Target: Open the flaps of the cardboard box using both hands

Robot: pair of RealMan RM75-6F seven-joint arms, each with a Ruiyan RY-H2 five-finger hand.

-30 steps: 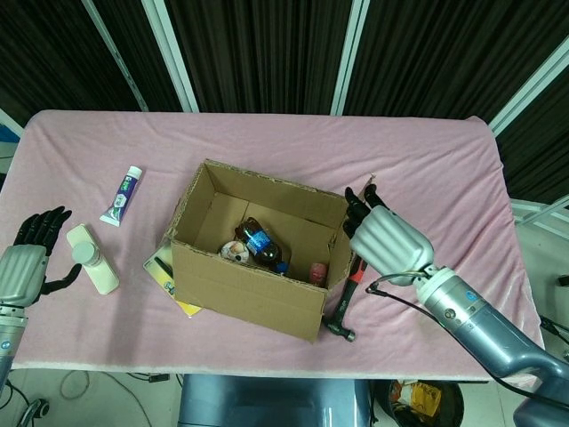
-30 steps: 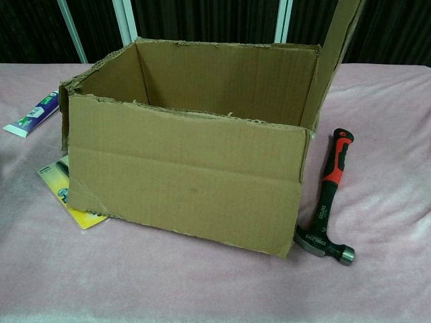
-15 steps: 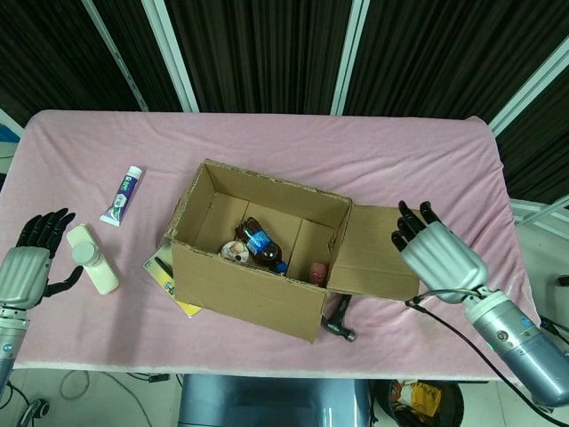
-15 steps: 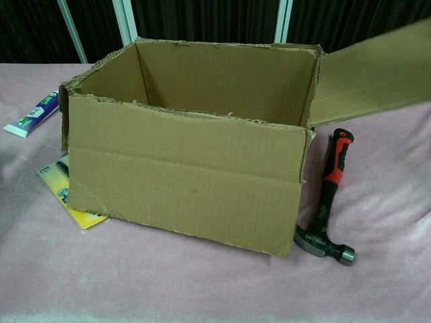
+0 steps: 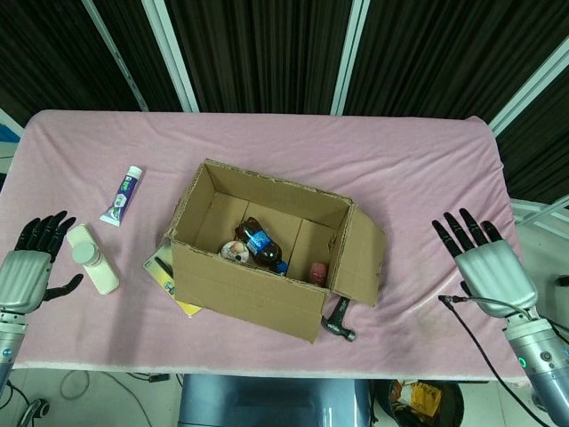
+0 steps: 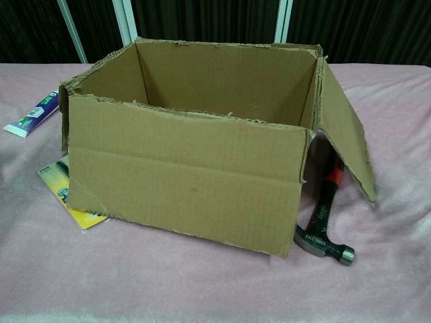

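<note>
The cardboard box [image 5: 258, 280] [image 6: 182, 182] sits mid-table with its top open; a bottle and small items lie inside. Its right flap [image 5: 363, 256] [image 6: 345, 141] hangs outward and down over the hammer. My right hand [image 5: 484, 264] hovers well to the right of the box, fingers spread, holding nothing. At the table's left edge my left hand [image 5: 28, 267] is also spread and holds nothing, just beside a white bottle [image 5: 92, 257]. Neither hand appears in the chest view.
A hammer [image 5: 338, 322] [image 6: 324, 219] with a red-and-black handle lies against the box's right side. A toothpaste tube [image 5: 122, 196] [image 6: 30, 116] lies to the left, and a yellow packet [image 5: 169, 280] [image 6: 71, 202] pokes out under the box. Pink cloth [image 5: 427, 178] covers the table.
My right hand drew away rightward from the box. The right flap it had pushed swung from upright to outward, then dropped down over the hammer. The left hand barely moved.
</note>
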